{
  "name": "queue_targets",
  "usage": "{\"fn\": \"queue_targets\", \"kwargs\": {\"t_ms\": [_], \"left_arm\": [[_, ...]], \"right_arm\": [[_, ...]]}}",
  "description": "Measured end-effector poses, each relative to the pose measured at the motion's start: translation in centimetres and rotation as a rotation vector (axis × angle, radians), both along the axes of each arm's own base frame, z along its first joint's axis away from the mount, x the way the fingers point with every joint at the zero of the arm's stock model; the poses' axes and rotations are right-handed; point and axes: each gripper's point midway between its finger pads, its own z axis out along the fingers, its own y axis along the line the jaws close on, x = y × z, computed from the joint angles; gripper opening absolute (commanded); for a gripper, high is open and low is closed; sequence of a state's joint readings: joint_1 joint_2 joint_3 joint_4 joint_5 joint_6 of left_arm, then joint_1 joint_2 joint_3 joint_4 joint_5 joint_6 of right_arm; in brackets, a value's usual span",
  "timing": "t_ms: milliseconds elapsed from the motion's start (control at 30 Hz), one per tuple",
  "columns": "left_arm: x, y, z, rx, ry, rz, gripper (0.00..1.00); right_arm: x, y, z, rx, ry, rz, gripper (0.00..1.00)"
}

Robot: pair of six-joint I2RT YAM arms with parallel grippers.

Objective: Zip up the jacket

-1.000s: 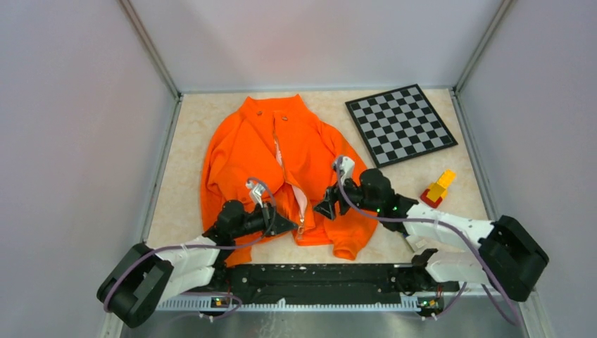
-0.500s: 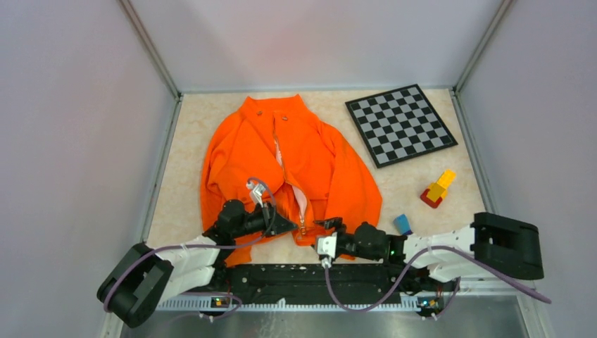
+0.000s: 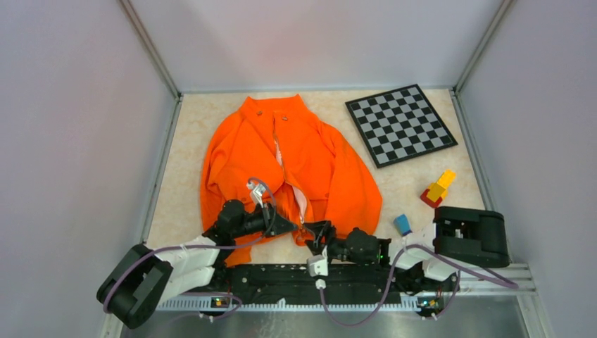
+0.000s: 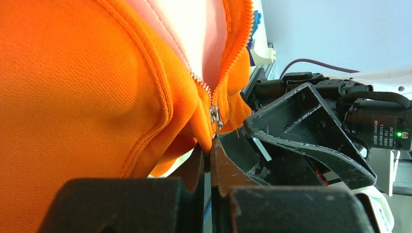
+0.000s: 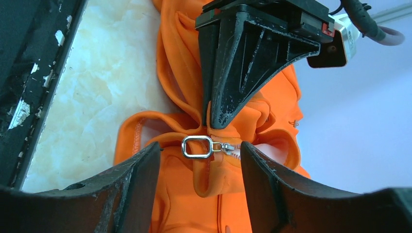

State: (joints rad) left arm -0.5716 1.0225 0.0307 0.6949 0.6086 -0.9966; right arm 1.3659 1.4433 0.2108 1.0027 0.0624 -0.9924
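Note:
The orange jacket [image 3: 296, 165] lies flat on the table, collar at the far side, zipper open along most of its length with pale lining showing. My left gripper [image 3: 290, 224] is shut on the jacket's hem fold [image 4: 206, 131] just below the zipper's bottom end. The silver zipper slider [image 4: 214, 116] sits at the bottom of the zipper. My right gripper [image 3: 315, 234] is open at the hem, its fingers [image 5: 141, 179] on either side of the silver ring pull [image 5: 197, 146], not touching it.
A checkerboard [image 3: 400, 123] lies at the far right. A red and yellow toy block [image 3: 436, 189] and a small blue block [image 3: 402, 224] lie on the right. The black rail [image 3: 317, 278] runs along the near edge.
My right arm has swung from the jacket's front just right of the zipper down to the hem, by the zipper's bottom end. The left gripper has held still on the hem.

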Motion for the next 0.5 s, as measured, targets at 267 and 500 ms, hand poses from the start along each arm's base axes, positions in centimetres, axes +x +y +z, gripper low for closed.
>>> {"fn": "queue_targets", "kwargs": {"t_ms": [267, 500], "left_arm": [[0.0, 0.0, 0.3, -0.008, -0.01, -0.003, 0.0], [-0.1, 0.0, 0.3, -0.008, -0.009, -0.005, 0.0]], "right_arm": [[0.5, 0.4, -0.7, -0.029, -0.078, 0.005, 0.53], [1.3, 0.6, -1.3, -0.034, -0.138, -0.019, 0.55]]}}
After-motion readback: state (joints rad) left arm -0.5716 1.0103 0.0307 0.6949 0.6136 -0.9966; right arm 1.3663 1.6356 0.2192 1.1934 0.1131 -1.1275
